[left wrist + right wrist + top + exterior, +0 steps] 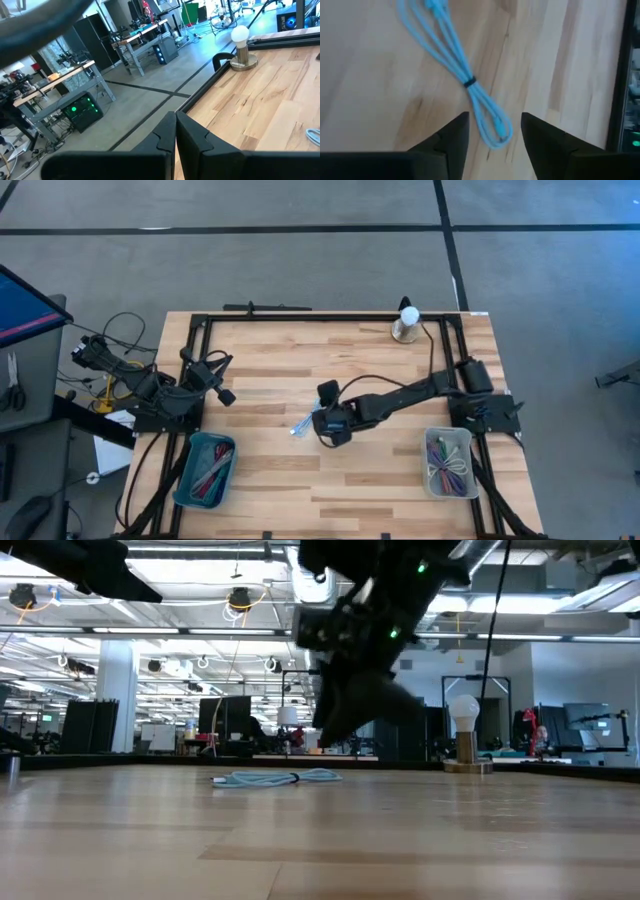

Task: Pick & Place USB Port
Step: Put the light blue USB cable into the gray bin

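Right wrist view: the right gripper [494, 131] hangs directly over the looped end of the light-blue USB cable [465, 80], its two dark fingers [451, 137] spread apart with the loop lying between them and touching neither. The cable is a coiled bundle cinched near its middle by a dark tie [469, 81], lying flat on the wooden table [380, 100].

High view: the cable [303, 425] lies near the table's centre, just left of the right gripper [331, 423], whose arm reaches in from the table's right edge. Nearer than the cable, at the front edge, a blue bin [204, 470] sits to its left and a grey bin [449, 462] to its right, both holding bundled cables. The left gripper [224, 395] rests well to the cable's left, fingers pressed together, holding nothing. Beyond the cable, a bulb on a round base [407, 323] stands by the far edge.

Low view: the cable [277, 778] rests on the tabletop, the right gripper [350, 705] raised above it.
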